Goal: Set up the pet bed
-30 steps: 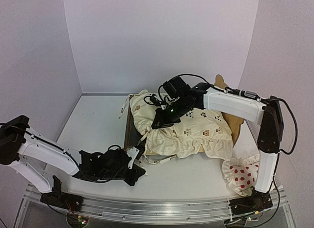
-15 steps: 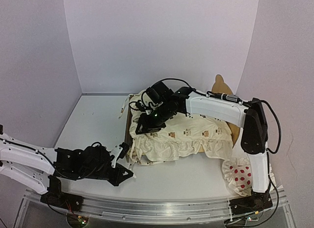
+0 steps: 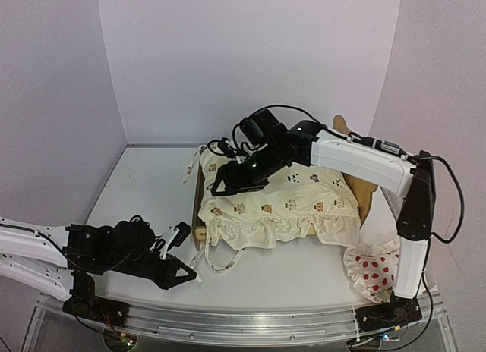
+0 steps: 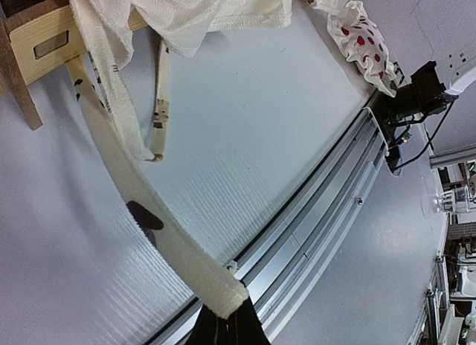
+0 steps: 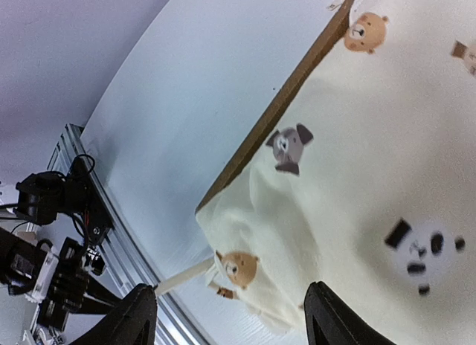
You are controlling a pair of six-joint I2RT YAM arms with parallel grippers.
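Note:
The pet bed stands mid-table, its plywood headboard on the right. A cream animal-print cover lies spread over it. My right gripper hovers open over the cover's left end. In the right wrist view its fingers straddle the cover's corner without touching it. My left gripper is low near the front edge, shut on a cream tie strap of the cover. That strap runs taut up to the bed's corner. In the left wrist view only the tips of the left gripper show.
A white red-dotted pillow lies on the table at the front right, beside the right arm's base. A metal rail runs along the near edge. Purple walls close the table on three sides.
My right gripper has opened, let go of the cover and risen a little. The cover now lies flatter over the bed. My left gripper has drawn the strap toward the near left.

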